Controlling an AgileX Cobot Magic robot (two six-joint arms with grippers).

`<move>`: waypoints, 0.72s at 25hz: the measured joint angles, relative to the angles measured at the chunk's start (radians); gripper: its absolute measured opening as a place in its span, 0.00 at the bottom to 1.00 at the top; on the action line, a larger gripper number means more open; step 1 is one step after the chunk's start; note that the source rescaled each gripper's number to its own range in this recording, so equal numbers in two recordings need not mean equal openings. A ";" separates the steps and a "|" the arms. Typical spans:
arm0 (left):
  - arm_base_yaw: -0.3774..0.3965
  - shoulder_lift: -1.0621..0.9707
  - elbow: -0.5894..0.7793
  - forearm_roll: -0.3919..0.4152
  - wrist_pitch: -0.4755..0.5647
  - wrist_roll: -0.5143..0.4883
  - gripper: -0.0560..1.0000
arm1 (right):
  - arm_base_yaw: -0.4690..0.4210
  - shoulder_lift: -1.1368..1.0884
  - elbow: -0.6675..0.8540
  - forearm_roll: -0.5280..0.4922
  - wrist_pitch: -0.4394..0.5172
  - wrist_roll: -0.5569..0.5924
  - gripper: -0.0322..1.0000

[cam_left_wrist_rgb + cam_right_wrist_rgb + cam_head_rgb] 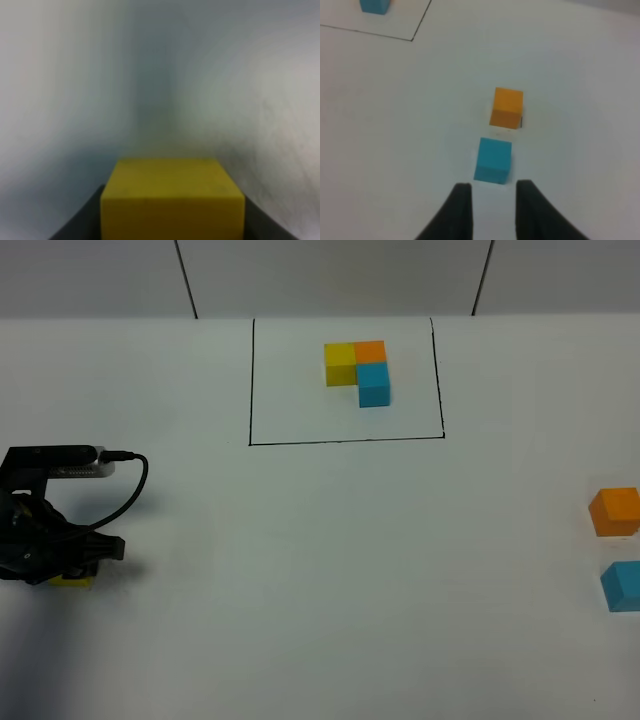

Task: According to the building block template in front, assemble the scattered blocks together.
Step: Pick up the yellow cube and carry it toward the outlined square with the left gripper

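Note:
The building block template is an L of yellow, orange and light blue cubes inside a black drawn frame at the far middle of the table. Of the scattered blocks, the orange block and the blue block lie at the right edge, a small gap apart. The yellow block lies at the far left under my left gripper, whose dark fingers press against both its sides. My right gripper hangs open and empty just short of the blue block.
The black frame line bounds the template area. A black cable loops off the left arm. Bare white table spans the middle between the two arms. The right arm is outside the high view.

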 joint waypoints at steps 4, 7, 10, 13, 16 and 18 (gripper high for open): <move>0.000 0.001 0.000 0.000 0.000 0.002 0.58 | 0.000 0.000 0.000 0.000 0.000 0.000 0.27; 0.000 -0.013 0.000 0.000 0.018 0.023 0.58 | 0.000 0.000 0.000 0.000 0.000 0.000 0.27; 0.000 -0.072 -0.004 0.000 0.054 0.050 0.58 | 0.000 0.000 0.000 0.000 0.000 0.000 0.27; -0.001 -0.155 -0.022 0.000 0.105 0.057 0.58 | 0.000 0.000 0.000 0.000 0.000 0.000 0.27; -0.001 -0.236 -0.042 0.000 0.154 0.064 0.58 | 0.000 0.000 0.000 0.000 0.000 0.000 0.27; -0.001 -0.281 -0.049 0.000 0.186 0.084 0.58 | 0.000 0.000 0.000 0.000 0.000 0.000 0.27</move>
